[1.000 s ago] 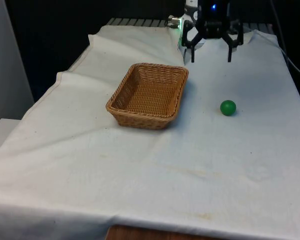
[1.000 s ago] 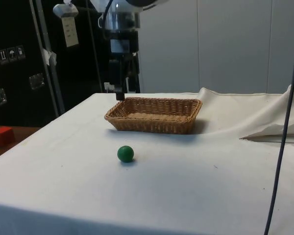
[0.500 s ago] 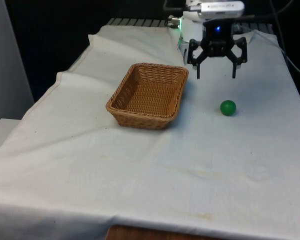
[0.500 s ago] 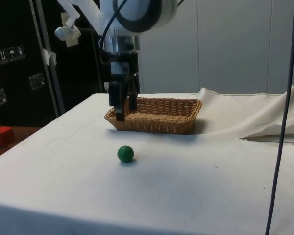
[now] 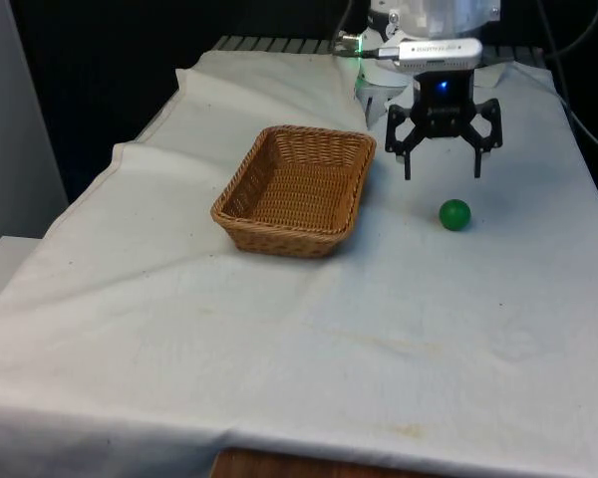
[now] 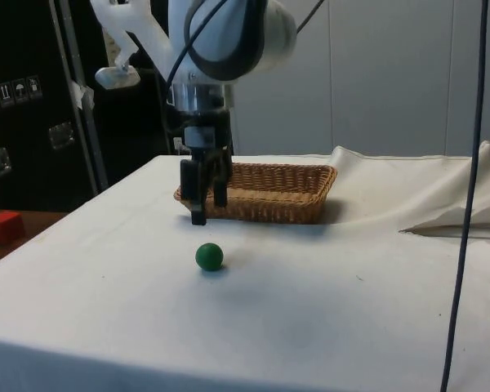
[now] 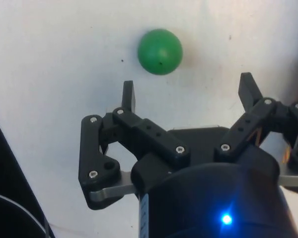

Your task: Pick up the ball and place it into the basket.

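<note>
basket (image 5: 297,189) holds nothing; ball (image 5: 454,214) on cloth, gripper (image 5: 444,171) wide above.

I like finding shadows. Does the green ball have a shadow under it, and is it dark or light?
Side view: the ball has a faint, soft shadow right beneath it on the cloth. Front view: the ball shows hardly any shadow, and the basket casts a soft one. Wrist view: the end effector is open above the ball, with no dark shadow beside it.
</note>
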### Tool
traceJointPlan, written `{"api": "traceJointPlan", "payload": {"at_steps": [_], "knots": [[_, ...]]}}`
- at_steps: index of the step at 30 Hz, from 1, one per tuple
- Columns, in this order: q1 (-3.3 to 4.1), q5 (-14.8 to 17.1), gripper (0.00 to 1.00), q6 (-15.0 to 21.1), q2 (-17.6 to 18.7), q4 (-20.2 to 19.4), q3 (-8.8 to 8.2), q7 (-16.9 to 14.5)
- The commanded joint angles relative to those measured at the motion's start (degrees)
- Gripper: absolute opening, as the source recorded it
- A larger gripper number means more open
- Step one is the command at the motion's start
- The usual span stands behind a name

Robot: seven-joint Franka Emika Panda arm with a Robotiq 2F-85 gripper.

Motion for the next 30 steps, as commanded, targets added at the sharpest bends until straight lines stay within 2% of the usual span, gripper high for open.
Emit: {"api": "traceJointPlan", "payload": {"at_steps": [1,2,3,9,10,11,14,18,19,20,28,29,30], "knots": [[0.0,0.34,1.0,0.29,0.23,0.0,0.17,-0.17],[-0.4,2.06,1.0,1.2,0.4,0.0,1.09,-1.2],[-0.46,2.46,1.0,1.55,0.63,0.0,1.32,-1.38],[-0.4,4.76,1.0,3.95,2.75,0.29,2.86,-2.12],[0.0,3.27,1.0,3.15,2.46,0.11,1.83,-1.2],[-0.4,4.93,1.0,4.3,3.04,0.34,3.09,-2.06],[-0.34,5.39,1.0,5.67,4.07,0.34,3.9,-1.95],[-0.29,5.61,1.0,7.05,4.87,0.23,4.47,-1.78],[0.0,4.53,1.0,6.13,4.87,0.29,3.78,-1.2],[-0.23,5.56,1.0,7.33,5.04,0.23,4.58,-1.66],[0.29,4.76,1.0,9.8,6.88,0.52,5.5,-0.23],[0.06,4.53,1.0,9.11,6.47,0.29,5.44,-0.46],[0.34,4.7,1.0,10.08,7.05,0.52,5.56,-0.11]]}}
